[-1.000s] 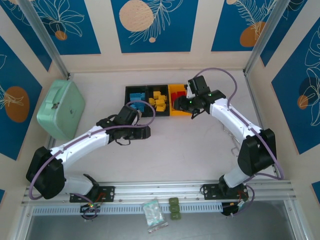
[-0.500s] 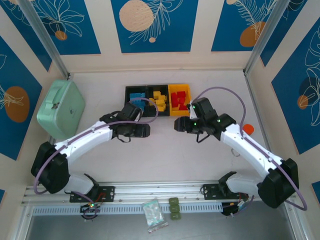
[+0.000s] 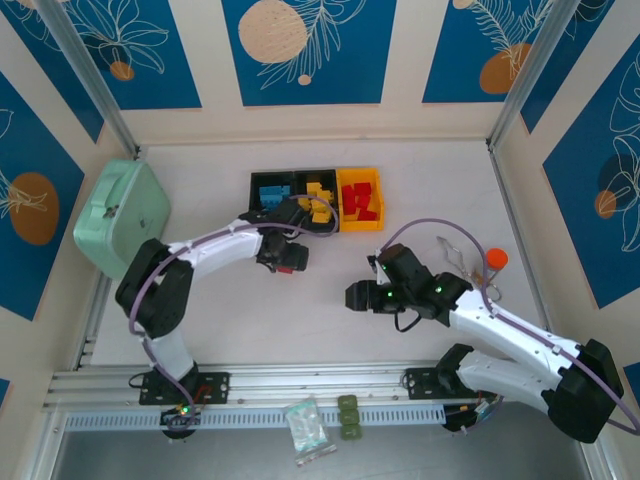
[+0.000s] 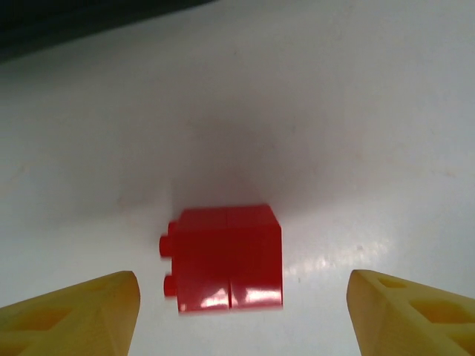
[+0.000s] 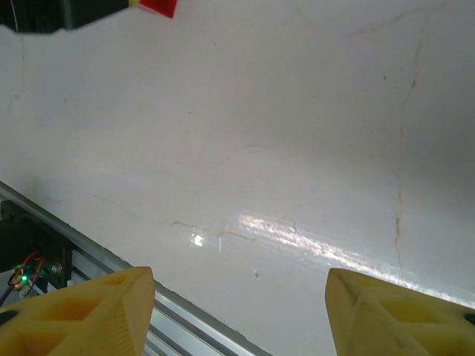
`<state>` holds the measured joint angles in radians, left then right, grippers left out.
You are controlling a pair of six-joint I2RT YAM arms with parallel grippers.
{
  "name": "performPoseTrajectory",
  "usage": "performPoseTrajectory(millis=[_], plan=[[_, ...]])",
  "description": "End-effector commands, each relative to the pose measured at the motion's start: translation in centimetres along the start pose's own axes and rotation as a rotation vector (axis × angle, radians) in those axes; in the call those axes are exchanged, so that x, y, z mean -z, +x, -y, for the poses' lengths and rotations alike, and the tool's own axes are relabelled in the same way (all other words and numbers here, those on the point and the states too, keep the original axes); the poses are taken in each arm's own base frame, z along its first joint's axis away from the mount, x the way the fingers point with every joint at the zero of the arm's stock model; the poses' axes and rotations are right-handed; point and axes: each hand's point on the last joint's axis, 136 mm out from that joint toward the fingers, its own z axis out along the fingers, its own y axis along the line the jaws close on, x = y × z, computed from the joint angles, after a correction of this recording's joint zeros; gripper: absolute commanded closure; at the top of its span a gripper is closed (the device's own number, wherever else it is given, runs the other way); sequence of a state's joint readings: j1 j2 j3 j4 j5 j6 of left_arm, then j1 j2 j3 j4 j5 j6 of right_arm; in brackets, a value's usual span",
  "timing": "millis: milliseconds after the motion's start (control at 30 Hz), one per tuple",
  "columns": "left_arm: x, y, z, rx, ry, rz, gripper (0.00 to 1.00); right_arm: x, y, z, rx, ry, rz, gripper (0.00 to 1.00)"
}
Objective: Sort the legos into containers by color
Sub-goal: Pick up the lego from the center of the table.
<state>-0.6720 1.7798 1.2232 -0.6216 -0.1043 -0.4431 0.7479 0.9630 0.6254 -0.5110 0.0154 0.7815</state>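
containers (image 3: 296, 176) 3 | black 2 | yellow-orange 1 | loose red lego (image 4: 223, 256) 1

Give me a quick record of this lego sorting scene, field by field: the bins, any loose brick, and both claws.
left black bin: blue legos
middle black bin: yellow legos
yellow-orange bin: red legos
loose piece: red brick on the table, outside the bins
left claw: open, straddling the red brick, gaps on both sides
right claw: open, empty, over bare table
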Motion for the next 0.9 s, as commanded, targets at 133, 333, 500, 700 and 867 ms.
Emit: performPoseTrajectory(millis=[133,333,500,700,867], plan=[[-2.2,-0.3,-1.2,-0.030,-0.074,-0.050,0.34,0.2,-0.2,-0.7,-0.030,-0.027,0.029,0.37],[-1.8,0.1,-0.9,-0.021,-0.042,-0.058,0.58,-0.1,-0.4,-0.9,-0.025,-0.025,0.028,0.38],[-0.3,-0.1,0.0,-0.014,0.009,-0.045,0.67,-0.1,-0.6,-0.6,-0.029,-0.012,0.041,0.38],[1.7,-1.7,2.1,-0.006,0.093,-0.009,0.68,0.9,-0.8,0.8,-0.078,-0.008,0.098,0.38],[2.9,-4.1,4.7,-0.005,0.159,0.028,0.68,2.1,-0.5,2.9,-0.156,0.008,0.149,0.38]])
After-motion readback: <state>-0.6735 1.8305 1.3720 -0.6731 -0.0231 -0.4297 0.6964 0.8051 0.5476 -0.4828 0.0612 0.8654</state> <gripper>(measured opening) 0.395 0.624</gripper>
